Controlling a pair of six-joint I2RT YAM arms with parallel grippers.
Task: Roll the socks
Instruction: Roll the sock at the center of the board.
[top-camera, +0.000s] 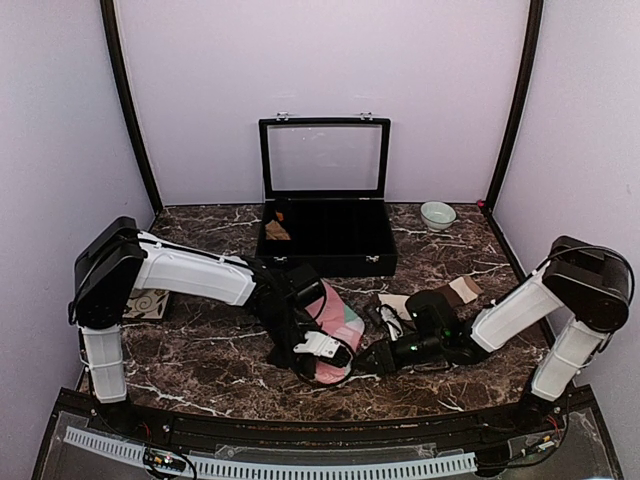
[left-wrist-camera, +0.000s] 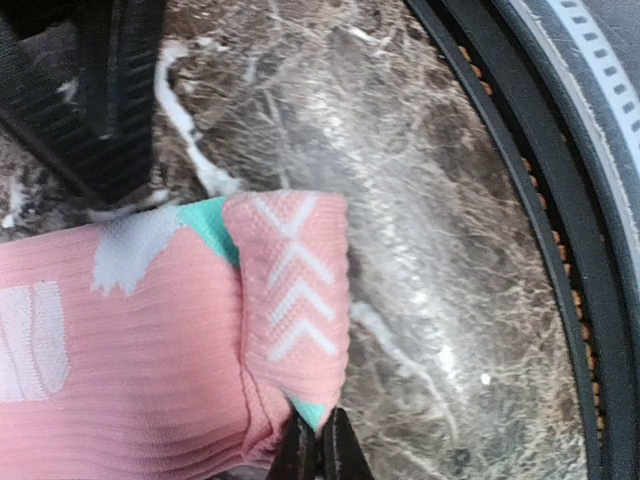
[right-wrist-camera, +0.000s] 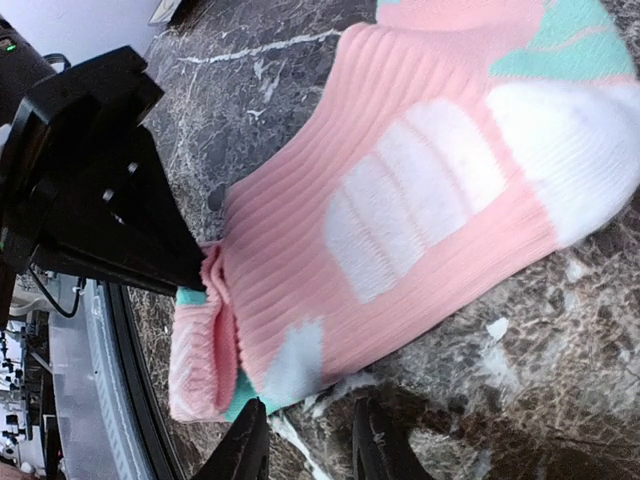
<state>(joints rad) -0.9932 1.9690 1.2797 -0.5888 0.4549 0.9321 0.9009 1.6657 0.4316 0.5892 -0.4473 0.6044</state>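
The soft pink ribbed sock (left-wrist-camera: 150, 340) is pinched at its fold by the left gripper (left-wrist-camera: 318, 440); the right gripper (right-wrist-camera: 308, 440) is held parted, empty. Unsupported, the fold could be pulled loose

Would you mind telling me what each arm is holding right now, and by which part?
The left fingers pinch the pink sock at its folded-over end. The right fingers hold nothing; they stand apart beside the sock.

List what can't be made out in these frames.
1. Beige sock: top view, mostly behind the right arm.
2. Pink sock, near end: top view, covered by the left gripper.
3. Brown item in the box: top view, too small to identify.
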